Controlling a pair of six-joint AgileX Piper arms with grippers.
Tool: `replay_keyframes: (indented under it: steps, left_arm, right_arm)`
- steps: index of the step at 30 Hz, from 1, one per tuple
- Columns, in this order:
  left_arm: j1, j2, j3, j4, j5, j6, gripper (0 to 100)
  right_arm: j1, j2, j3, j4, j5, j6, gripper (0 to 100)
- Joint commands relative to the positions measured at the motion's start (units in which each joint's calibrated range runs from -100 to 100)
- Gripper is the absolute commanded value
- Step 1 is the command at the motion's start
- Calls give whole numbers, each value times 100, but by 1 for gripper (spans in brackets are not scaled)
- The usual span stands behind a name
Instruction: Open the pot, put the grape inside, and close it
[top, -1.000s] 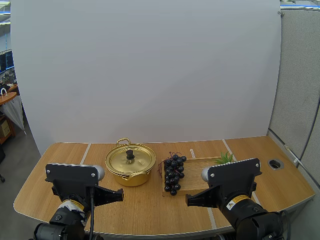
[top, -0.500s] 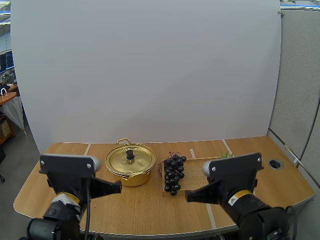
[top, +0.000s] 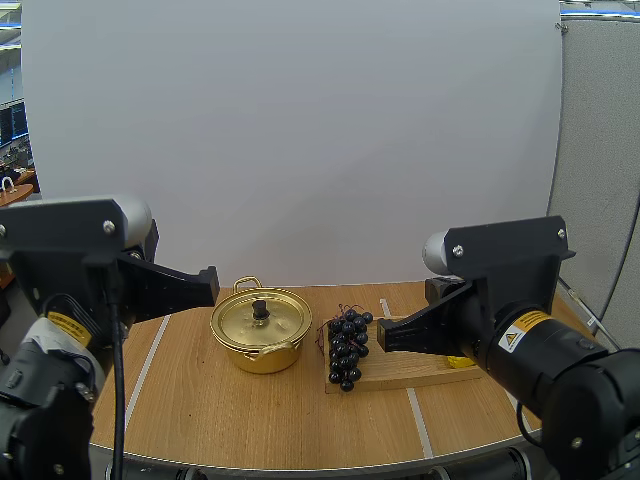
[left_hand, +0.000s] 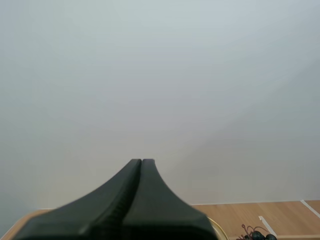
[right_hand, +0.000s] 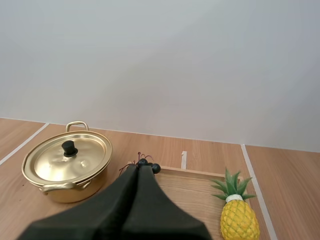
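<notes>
**Left arm:** raised well above the surface (top: 240, 415), with the wrist roughly level. The left claw (top: 211, 284) points forward. Its fingers lie pressed together as one dark wedge and hold nothing.

**Right arm:** also raised, with the right claw (top: 381, 338) aimed forward and slightly down over the wooden tray (top: 400, 370). Its fingers are closed against each other and hold nothing.

**Pot** (top: 261, 330): stands on the surface just left of the tray. The lid (top: 275, 318) is seated and its black knob (top: 260, 309) is upright.

**Grapes** (top: 347, 350): lie on the tray's left end, clear of both claws. A pineapple (right_hand: 239, 220) stands at the tray's right end.
</notes>
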Motion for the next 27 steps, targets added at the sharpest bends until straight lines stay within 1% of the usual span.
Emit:
replay_keyframes:
  steps: [1, 4, 6, 10, 16, 21, 23, 26, 27]
  left_arm:
    - [-19, -8, -258, -127, 601, 91, 0]
    - [-19, 315, -258, -143, 650, 309, 0]
    - [-19, 686, -258, -143, 692, 379, 0]
    - [-19, 1484, -258, -153, 692, 484, 0]
    - [-19, 2638, -258, -236, 692, 497, 0]
    - [-19, 3228, -258, -237, 692, 504, 1]
    - [-19, 3353, -258, -237, 692, 504, 5]
    - [-19, 3443, -258, -237, 670, 504, 26]
    - [-19, 3443, -258, -237, 628, 504, 33]
  right_arm:
    - [-21, 94, -303, -50, 741, -8, 0]
    - [-21, 473, -404, -171, 752, 24, 0]
    - [-21, 837, -504, -263, 752, 171, 0]
    - [-21, 1621, -774, -290, 752, 235, 0]
    - [-21, 2756, -1074, -290, 692, 235, 0]
    - [-21, 3343, -1101, -290, 558, 235, 0]
    - [-21, 3459, -1101, -290, 558, 235, 0]
    - [-21, 3514, -1101, -290, 496, 235, 0]
    - [-21, 3514, -1101, -290, 469, 235, 8]
